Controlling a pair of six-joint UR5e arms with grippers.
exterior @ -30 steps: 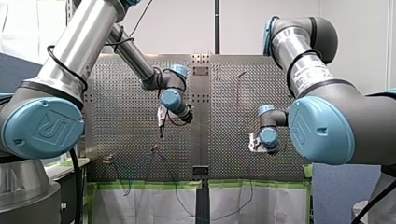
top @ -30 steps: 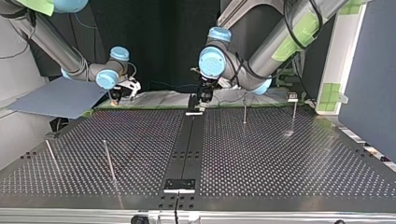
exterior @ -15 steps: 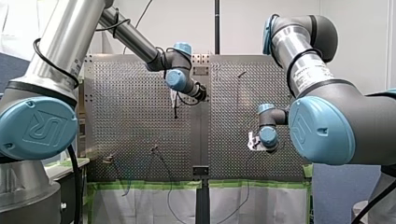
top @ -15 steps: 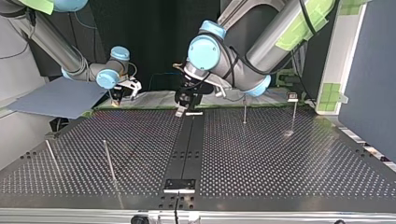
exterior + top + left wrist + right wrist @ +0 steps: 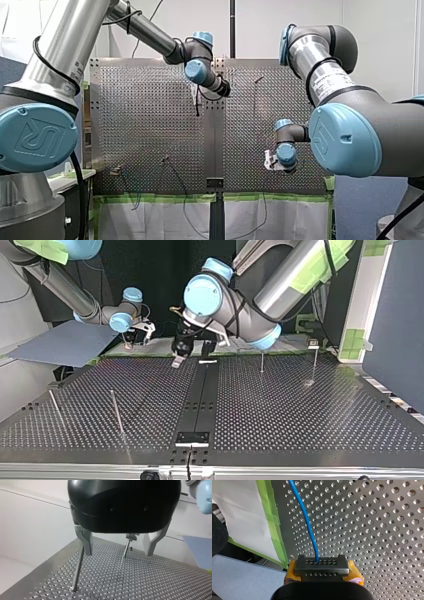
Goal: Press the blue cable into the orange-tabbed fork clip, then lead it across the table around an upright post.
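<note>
My right gripper has yellow pads and is shut on the blue cable, which runs ahead of it over the perforated table. It hovers near the table's edge by the green tape, in the front view and the top view. My left gripper is open and empty, its metal fingers spread above the plate. It hangs near the middle seam. The orange-tabbed fork clip stands at the top view's far right. Next to it is an upright post.
Two thin posts stand at the top view's left; in the left wrist view two posts rise ahead of the fingers. A blue-grey board lies beside the table. Thin cable loops hang over the taped front edge.
My left arm has swung its open gripper away from the taped edge, toward the top view's left and up in the front view. My right gripper has shifted only slightly, still holding the cable.
</note>
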